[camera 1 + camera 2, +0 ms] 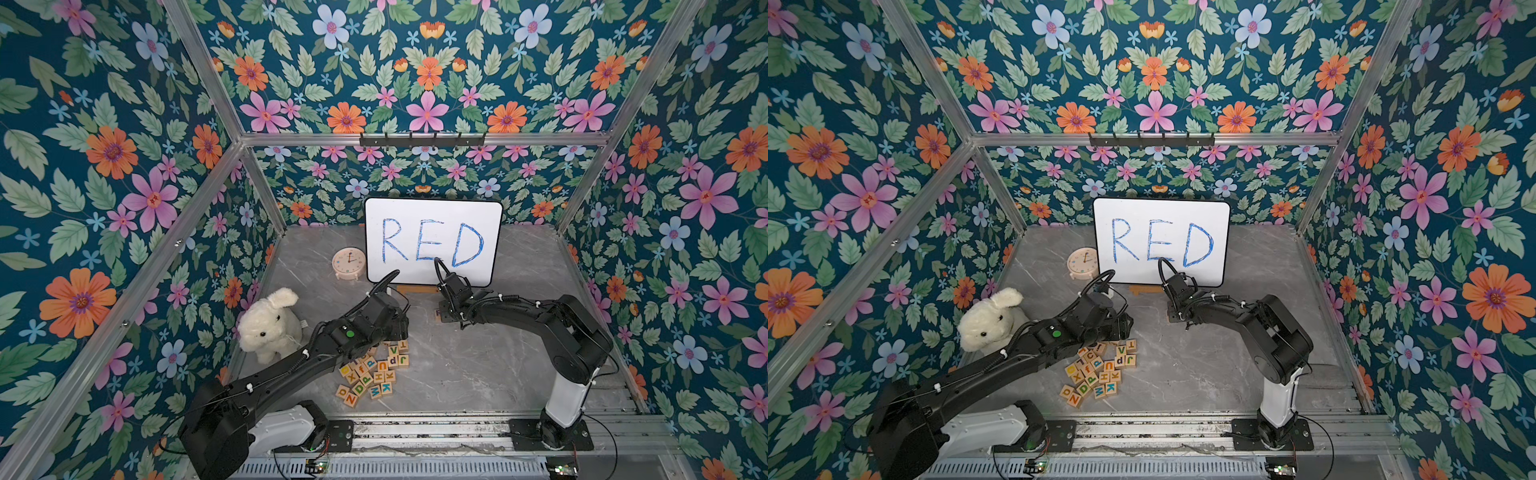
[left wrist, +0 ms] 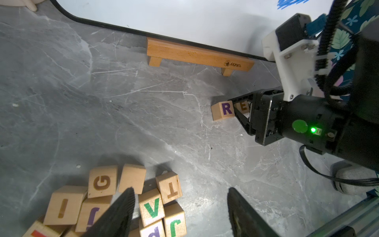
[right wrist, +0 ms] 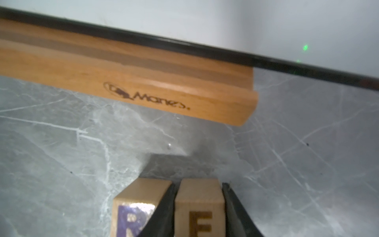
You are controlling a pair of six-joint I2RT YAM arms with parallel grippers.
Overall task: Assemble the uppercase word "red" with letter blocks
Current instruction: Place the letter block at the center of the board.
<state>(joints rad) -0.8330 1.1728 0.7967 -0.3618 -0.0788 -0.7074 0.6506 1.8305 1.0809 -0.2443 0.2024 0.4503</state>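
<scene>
Grey marble table [image 2: 123, 123]: right gripper [image 3: 200, 184] jaws grip the wooden orange-E cube [image 3: 199, 205] beside the purple-R cube [image 3: 141, 190]; left gripper [image 2: 180, 189] jaws gape empty. Release gently, rising straight.

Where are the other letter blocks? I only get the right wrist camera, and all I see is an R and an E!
Observer: In a heap partly under the left arm, shown in both top views.
Operator: Is a D in there?
Observer: Yes, a block with a green D lies face up on the heap's side farthest from the whiteboard.
Operator: Is the other hand grabbing it?
Observer: No. The left gripper is over the heap's side nearest the whiteboard, jaws wide apart, gripping nothing.
</scene>
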